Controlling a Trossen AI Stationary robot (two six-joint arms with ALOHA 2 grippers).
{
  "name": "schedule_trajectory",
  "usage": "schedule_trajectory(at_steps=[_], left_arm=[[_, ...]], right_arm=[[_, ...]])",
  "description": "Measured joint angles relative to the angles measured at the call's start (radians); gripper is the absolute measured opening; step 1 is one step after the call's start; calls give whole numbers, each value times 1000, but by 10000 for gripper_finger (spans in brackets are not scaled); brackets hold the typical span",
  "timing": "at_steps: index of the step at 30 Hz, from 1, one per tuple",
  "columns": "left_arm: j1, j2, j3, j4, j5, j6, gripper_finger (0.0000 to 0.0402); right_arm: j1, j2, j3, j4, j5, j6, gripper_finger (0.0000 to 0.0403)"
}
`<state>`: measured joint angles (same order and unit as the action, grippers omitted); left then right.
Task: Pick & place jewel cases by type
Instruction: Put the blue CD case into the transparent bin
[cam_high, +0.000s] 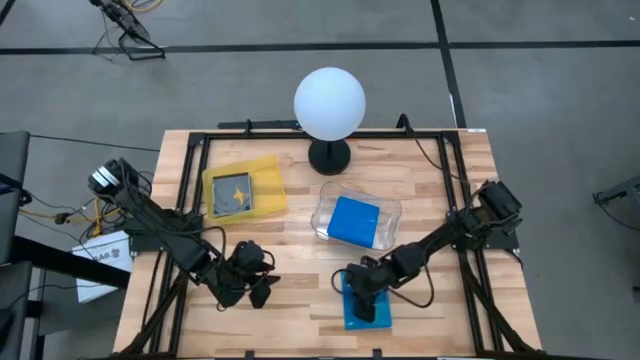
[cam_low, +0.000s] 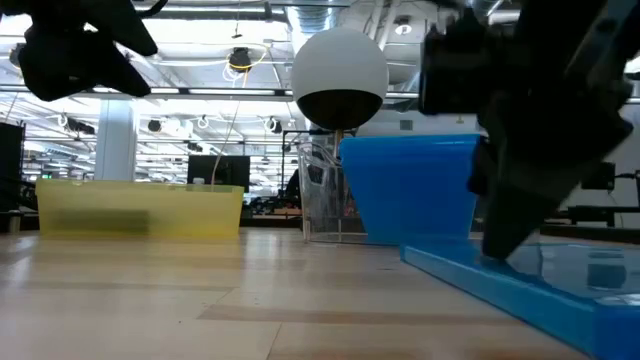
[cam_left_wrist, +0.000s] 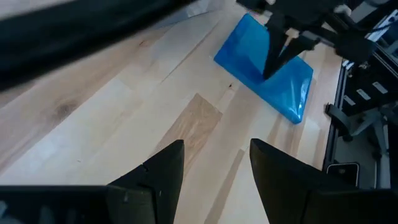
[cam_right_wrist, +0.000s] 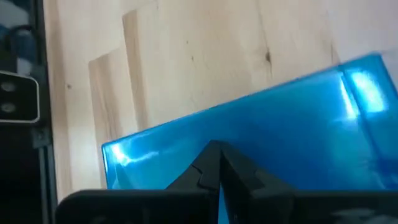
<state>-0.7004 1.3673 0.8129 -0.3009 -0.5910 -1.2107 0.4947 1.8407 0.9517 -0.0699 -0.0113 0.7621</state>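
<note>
A bright blue jewel case (cam_high: 372, 312) lies on the table near its front edge; it also shows in the left wrist view (cam_left_wrist: 292, 90) and the low view (cam_low: 520, 290). My right gripper (cam_high: 364, 292) stands over it, shut, with its tips down on the case. My left gripper (cam_high: 257, 287) is open and empty, well above bare wood to the left of that case (cam_left_wrist: 214, 155). Another blue case (cam_high: 353, 221) lies in the clear tray (cam_high: 392, 213). A grey case (cam_high: 232, 193) lies in the yellow tray (cam_high: 268, 172). My right gripper has its shut fingertips (cam_right_wrist: 214, 152) on the blue case's top face (cam_right_wrist: 186, 140), not far from one of its edges. The fingers slant down from the table's right side. The case rests on the table; whether it lies quite flat I cannot tell.
A lamp with a white globe (cam_high: 330, 102) and black base (cam_high: 330, 156) stands at the far middle, behind the two trays. A black frame (cam_high: 190, 160) runs along the table's edges. Bare wood lies between the two grippers and left of the left one.
</note>
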Motion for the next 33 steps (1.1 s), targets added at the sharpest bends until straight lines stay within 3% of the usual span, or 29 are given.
schedule_trajectory(at_steps=[6, 10, 16, 23, 33], left_arm=[[13, 71, 0, 30, 38, -33, 176], [39, 145, 1, 151, 100, -7, 176], [85, 275, 54, 257, 189, 127, 176], [156, 392, 136, 289, 268, 88, 176], [213, 490, 209, 382, 340, 87, 176]], right_arm=[[33, -20, 181, -258, 10, -82, 0], [99, -27, 266, -491, 35, -95, 0], [211, -26, 246, -723, 42, 55, 0], [301, -27, 178, -746, 36, 220, 0], [274, -28, 72, -672, 67, 260, 0]])
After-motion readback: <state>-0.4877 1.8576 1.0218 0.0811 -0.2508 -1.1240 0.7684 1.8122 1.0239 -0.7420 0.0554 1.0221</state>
